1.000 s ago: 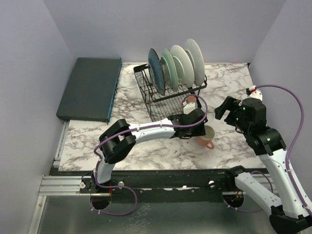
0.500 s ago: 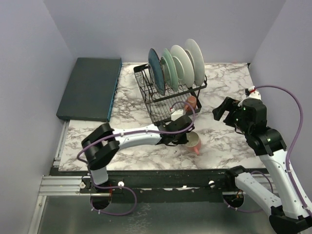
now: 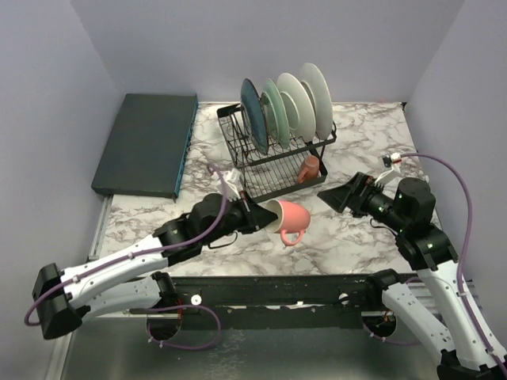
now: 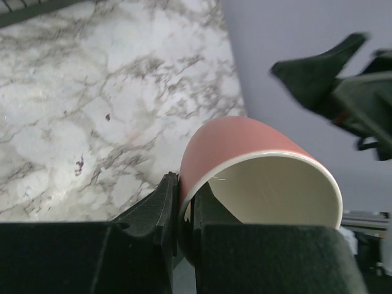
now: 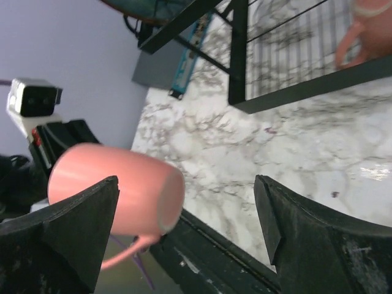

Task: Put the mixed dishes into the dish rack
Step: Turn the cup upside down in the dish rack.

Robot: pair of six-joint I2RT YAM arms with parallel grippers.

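My left gripper [image 3: 260, 215] is shut on the rim of a pink mug [image 3: 290, 218], held on its side above the marble table, handle down. In the left wrist view the fingers pinch the mug [image 4: 257, 165] wall. My right gripper [image 3: 337, 196] is open and empty, pointing left at the mug, a short gap away; the mug [image 5: 116, 190] shows between its fingers in the right wrist view. The black wire dish rack [image 3: 273, 150] holds several upright plates [image 3: 289, 103]. A second pink mug [image 3: 310, 168] sits at the rack's right front [image 5: 367, 24].
A dark teal flat slab [image 3: 146, 142] lies at the back left. The marble table [image 3: 356, 237] ends at a black rail along the near edge [image 3: 277, 289]. Purple walls close in left, back and right.
My left arm has pulled back to the left and lifted the pink mug off the table. My right gripper has swung left toward the mug.
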